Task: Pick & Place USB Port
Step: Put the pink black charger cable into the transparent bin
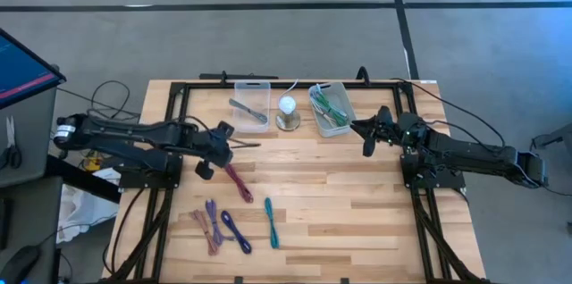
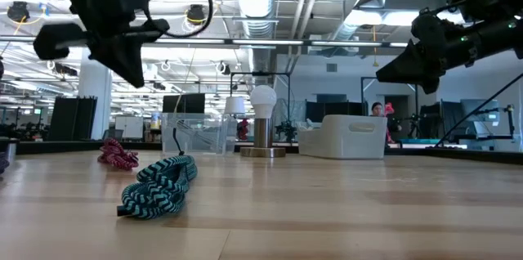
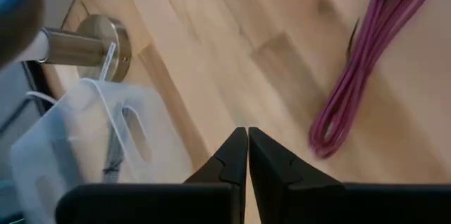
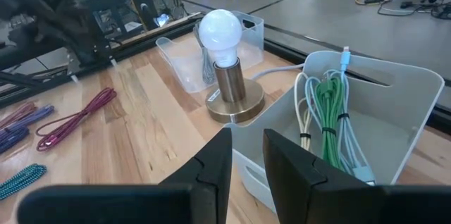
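Observation:
Several bundled USB cables lie on the wooden table: a magenta one (image 1: 237, 181) (image 3: 359, 76), a teal one (image 1: 271, 221) (image 2: 159, 186), and blue (image 1: 235, 230), purple and pink ones near the front edge. My left gripper (image 1: 227, 152) (image 3: 248, 136) hangs shut and empty above the table, between the magenta cable and the clear bin (image 1: 251, 104). My right gripper (image 1: 362, 137) (image 4: 246, 143) hovers with a narrow gap between its fingers, just in front of the white bin (image 4: 366, 111), which holds green and white cables (image 4: 330, 115).
A lamp with a round white bulb (image 1: 287, 110) (image 4: 220, 30) stands on a brass base between the two bins at the far edge. The clear bin holds a grey cable (image 1: 248, 111). Bare wood lies in the middle of the table. A person shows far off in the room (image 2: 377, 109).

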### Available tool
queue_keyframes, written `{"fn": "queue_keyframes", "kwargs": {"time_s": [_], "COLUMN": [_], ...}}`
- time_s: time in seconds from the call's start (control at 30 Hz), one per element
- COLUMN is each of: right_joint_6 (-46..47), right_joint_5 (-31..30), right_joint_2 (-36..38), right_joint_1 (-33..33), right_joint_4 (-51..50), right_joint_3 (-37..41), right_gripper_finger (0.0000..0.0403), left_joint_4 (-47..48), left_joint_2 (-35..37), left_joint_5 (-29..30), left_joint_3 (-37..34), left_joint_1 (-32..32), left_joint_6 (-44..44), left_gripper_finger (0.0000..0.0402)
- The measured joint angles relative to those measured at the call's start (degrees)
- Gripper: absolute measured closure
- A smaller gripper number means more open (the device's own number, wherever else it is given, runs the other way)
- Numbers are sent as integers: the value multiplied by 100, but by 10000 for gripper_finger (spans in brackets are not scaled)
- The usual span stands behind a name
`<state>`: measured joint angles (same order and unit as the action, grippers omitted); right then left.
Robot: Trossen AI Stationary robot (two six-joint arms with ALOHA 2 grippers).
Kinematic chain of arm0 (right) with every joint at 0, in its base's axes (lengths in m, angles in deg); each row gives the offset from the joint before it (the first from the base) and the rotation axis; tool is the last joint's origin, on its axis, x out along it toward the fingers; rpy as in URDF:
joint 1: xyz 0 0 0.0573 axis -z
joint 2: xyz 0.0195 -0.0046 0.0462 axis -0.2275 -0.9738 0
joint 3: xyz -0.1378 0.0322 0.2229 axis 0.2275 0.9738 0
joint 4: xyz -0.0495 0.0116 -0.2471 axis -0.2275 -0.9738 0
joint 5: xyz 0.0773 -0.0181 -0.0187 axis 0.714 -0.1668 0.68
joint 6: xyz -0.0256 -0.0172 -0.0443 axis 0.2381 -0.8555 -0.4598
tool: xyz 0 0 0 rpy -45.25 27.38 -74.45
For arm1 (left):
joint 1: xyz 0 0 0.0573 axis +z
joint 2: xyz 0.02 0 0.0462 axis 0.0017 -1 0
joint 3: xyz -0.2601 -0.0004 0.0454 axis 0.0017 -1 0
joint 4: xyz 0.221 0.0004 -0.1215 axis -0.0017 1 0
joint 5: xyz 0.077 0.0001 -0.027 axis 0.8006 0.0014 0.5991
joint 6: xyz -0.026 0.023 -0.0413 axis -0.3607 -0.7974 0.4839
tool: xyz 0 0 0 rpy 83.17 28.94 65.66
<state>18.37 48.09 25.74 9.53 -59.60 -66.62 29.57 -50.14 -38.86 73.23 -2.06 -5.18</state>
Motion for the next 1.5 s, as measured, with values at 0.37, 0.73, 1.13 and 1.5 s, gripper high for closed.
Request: {"fn": "queue_keyframes", "kwargs": {"time_s": [0.37,0.73,1.13,1.5], "right_joint_6": [-77,-108,-107,-108], "right_joint_5": [-22,-170,-153,-150], "right_joint_2": [0,-5,-4,-6], "right_joint_1": [0,0,-2,0], "right_joint_4": [-29,-159,-236,-503], "right_joint_3": [0,-4,-4,-4], "right_gripper_finger": [327,327,327,327], "left_joint_4": [-6,-36,-125,-761], "left_joint_2": [-599,-587,-1522,-2188], "left_joint_5": [632,-614,-545,-676], "left_joint_3": [-2,42,42,42], "left_joint_1": [-227,-602,-796,-795], "left_joint_6": [792,1527,1956,1958], "left_gripper_finger": [322,276,198,198]}}
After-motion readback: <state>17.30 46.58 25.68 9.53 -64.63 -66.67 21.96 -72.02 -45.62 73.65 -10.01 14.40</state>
